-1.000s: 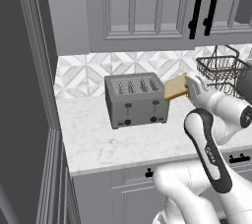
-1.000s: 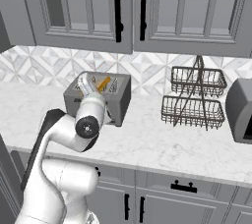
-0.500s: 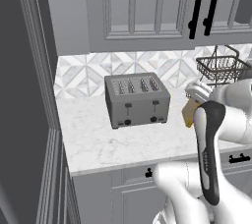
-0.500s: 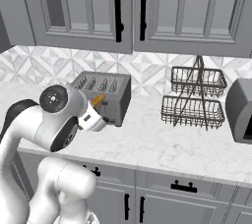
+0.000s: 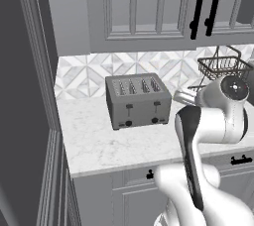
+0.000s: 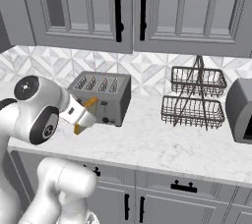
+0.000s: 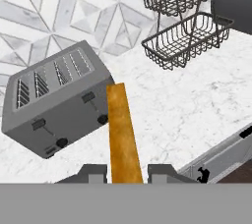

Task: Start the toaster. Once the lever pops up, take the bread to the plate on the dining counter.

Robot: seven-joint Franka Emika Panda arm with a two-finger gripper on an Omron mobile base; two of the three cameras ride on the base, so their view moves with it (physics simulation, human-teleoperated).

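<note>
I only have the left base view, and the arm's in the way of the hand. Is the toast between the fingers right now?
Observer: Yes. The thin golden-tan slice of bread stands edge-on between the two dark fingers, which are shut on it.
Operator: Is it clear of the toaster?
Observer: It is. In the right base view the gripper holds it in the air in front of the boxy grey metal toaster, over the white marble counter.
Operator: Anything past the wire baskets?
Observer: A dark grey rounded appliance stands on the counter just beyond the two-tier wire basket rack.
</note>
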